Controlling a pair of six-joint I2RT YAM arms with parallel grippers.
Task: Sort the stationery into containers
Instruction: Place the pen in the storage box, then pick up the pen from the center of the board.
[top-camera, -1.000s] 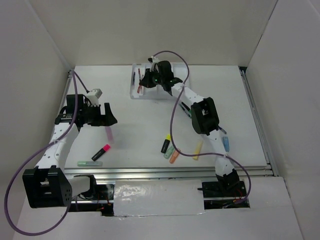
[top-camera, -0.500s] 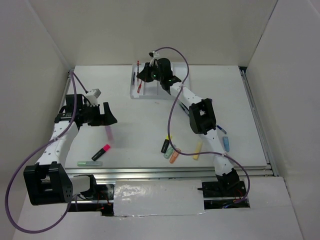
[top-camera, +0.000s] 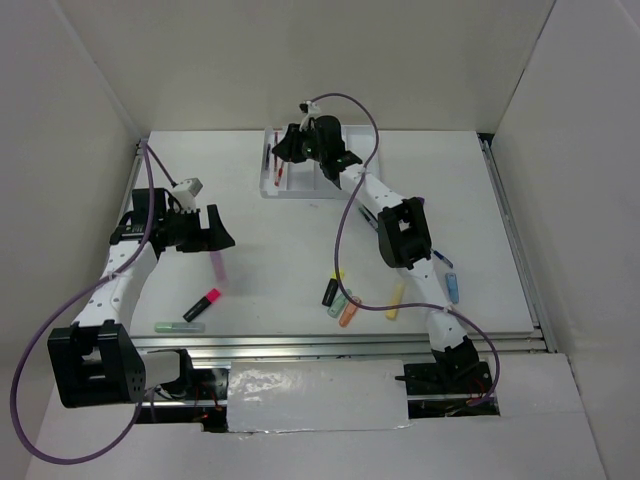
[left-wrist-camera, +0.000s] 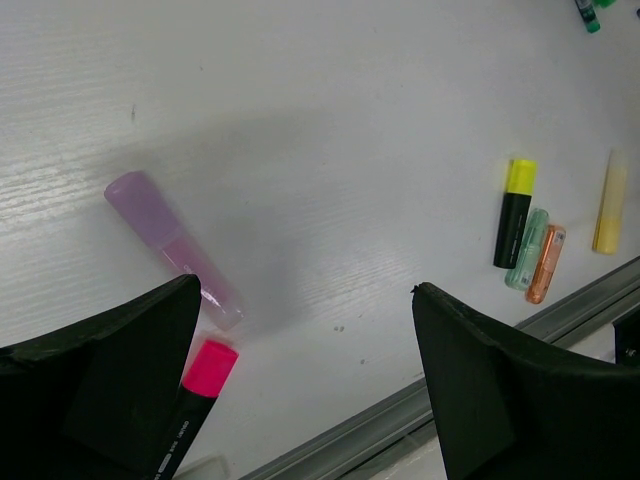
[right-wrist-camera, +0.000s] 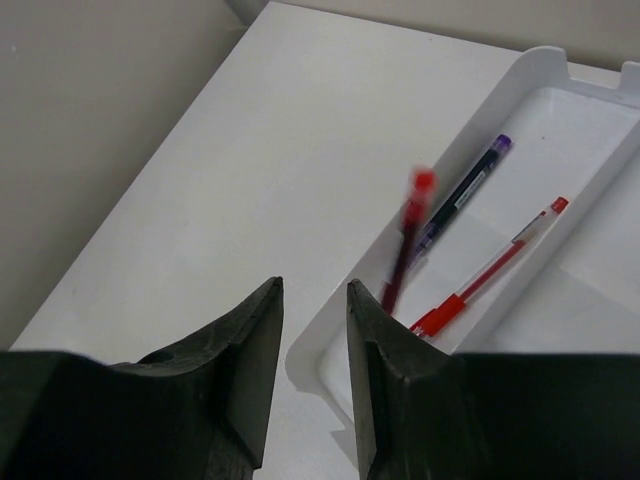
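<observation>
Risk: right gripper (right-wrist-camera: 314, 300) hangs at the 9 o'clock edge of the tray (right-wrist-camera: 470, 125), so the red-capped pen (right-wrist-camera: 405, 240) may bounce over the rim
Jaws narrowly parted, empty; pen blurred, tilted, inside the 9 o'clock compartment. Right arm stretched toward 12 o'clock; left gripper (left-wrist-camera: 303, 290) spread wide, empty, over lilac marker (left-wrist-camera: 170, 240)

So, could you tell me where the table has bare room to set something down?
Bare: the middle, between tray, left gripper and yellow-capped highlighter; also right of the tray. Crowded: the near edge by the orange marker.
</observation>
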